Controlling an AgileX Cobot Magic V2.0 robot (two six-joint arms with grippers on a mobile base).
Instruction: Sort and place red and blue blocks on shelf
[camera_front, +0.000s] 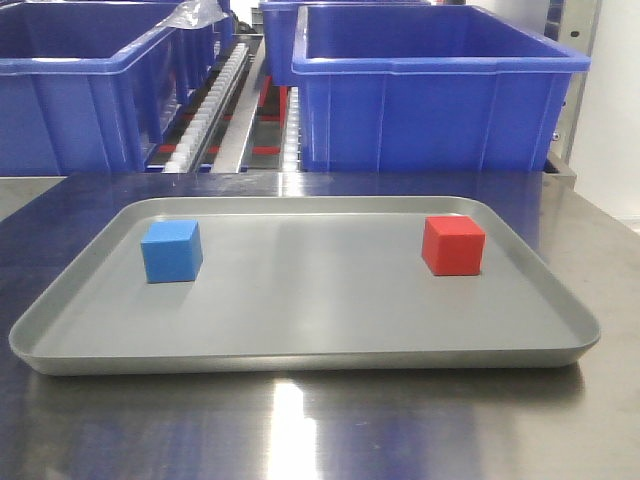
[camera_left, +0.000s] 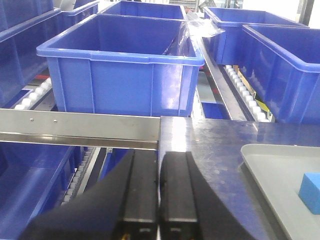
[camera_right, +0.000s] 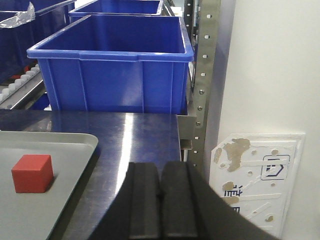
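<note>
A blue block (camera_front: 171, 250) sits at the left of a shallow grey tray (camera_front: 300, 345); a red block (camera_front: 452, 244) sits at its right. The blue block shows at the right edge of the left wrist view (camera_left: 311, 192), the red block at the left of the right wrist view (camera_right: 32, 173). My left gripper (camera_left: 159, 156) is shut and empty, over the table's left edge, left of the tray. My right gripper (camera_right: 160, 167) is shut and empty, near the table's right edge, right of the tray. The grey shelf with roller rails (camera_front: 225, 95) stands behind the table.
Large blue bins (camera_front: 435, 85) stand on the shelf's rails, left (camera_front: 95, 85) and right. The steel table (camera_front: 300, 430) carries the tray. A perforated grey upright (camera_right: 201, 85) and a white wall stand at the right. A lower blue bin (camera_left: 30, 180) lies below the table's left edge.
</note>
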